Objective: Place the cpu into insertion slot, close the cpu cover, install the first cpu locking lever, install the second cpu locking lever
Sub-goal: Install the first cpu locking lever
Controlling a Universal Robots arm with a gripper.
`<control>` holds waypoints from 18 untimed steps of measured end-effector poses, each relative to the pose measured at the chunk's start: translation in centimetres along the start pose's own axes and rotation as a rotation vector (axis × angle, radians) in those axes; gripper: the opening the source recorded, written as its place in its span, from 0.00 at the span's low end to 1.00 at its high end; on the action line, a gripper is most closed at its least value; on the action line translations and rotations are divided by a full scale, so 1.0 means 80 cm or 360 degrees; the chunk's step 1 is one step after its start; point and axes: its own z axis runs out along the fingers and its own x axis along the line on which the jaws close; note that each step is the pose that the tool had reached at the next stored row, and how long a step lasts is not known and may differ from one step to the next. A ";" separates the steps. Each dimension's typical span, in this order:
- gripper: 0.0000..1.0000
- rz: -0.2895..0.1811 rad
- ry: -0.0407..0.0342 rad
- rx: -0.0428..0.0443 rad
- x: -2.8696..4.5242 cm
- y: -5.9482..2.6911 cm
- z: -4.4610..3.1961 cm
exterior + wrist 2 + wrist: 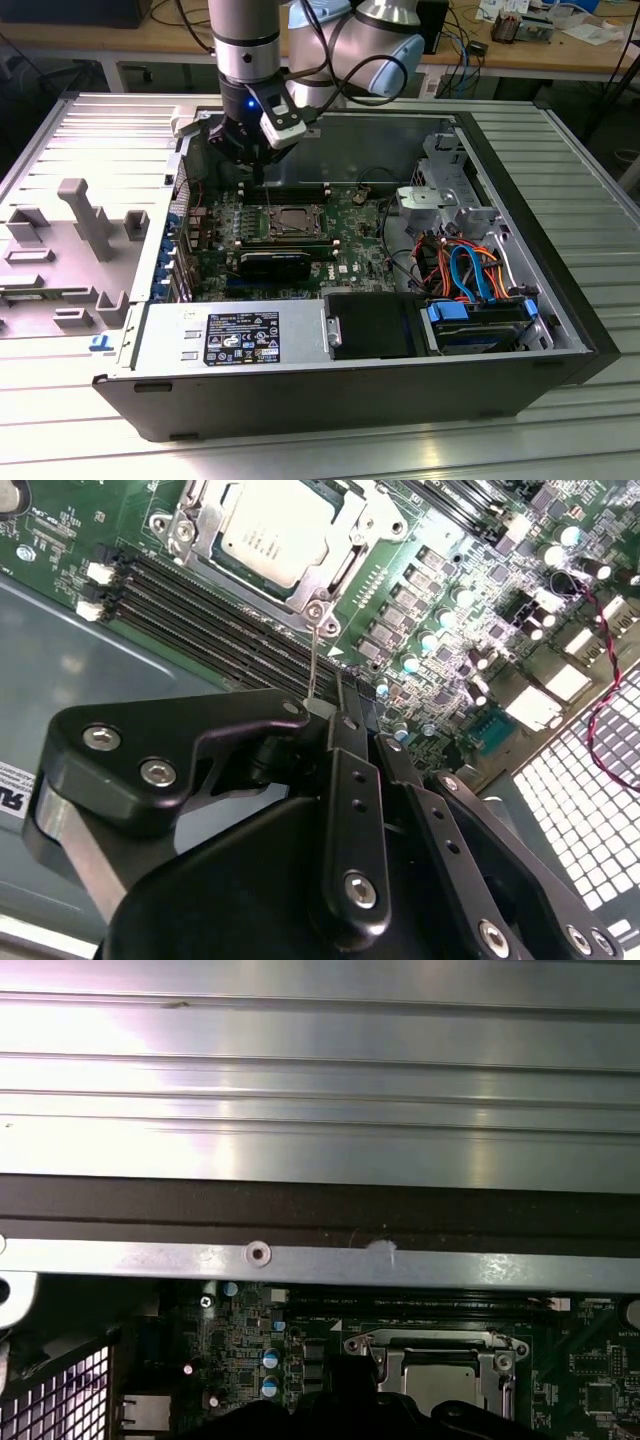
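Black two-finger tool point(335, 712) on the arm: fingers drawn narrow, almost together. The top end of a thin silver wire locking lever point(313, 655) sits at the fingertips and looks pinched there. The lever stands nearly upright, rising from the screw corner of the socket. In the exterior view the tool point(258, 160) hangs just above the far edge of the socket, inside the open case.

The small square cpu with dull silver-grey metal top point(265, 530) lies flat in the insertion slot with silver metal rim point(183, 532). The thin silver metal cpu cover frame point(340, 565) is down over it, and the chip top shows through the window. The first wrist view shows the same cpu point(440, 1385) under the cover point(430, 1343).

Long black memory slots point(200, 610) run just beside the socket on the green motherboard point(350, 240). The board lies in the open dark grey computer case point(300, 390). Orange and blue drive cables point(470, 275) are on the exterior view's right. The case rests on a ribbed aluminium worktop point(560, 420). A grey plastic fixture point(85, 215) stands on the exterior view's left.
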 end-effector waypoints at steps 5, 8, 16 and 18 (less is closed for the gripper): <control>0.11 0.0000 0.0000 0.0000 -0.0129 0.000 0.0005; 0.11 -0.0001 -0.0011 0.0002 -0.0155 -0.001 0.0021; 0.11 -0.0032 -0.0010 0.0003 -0.0162 0.000 0.0051; 0.11 -0.0040 -0.0010 0.0003 -0.0184 0.000 0.0072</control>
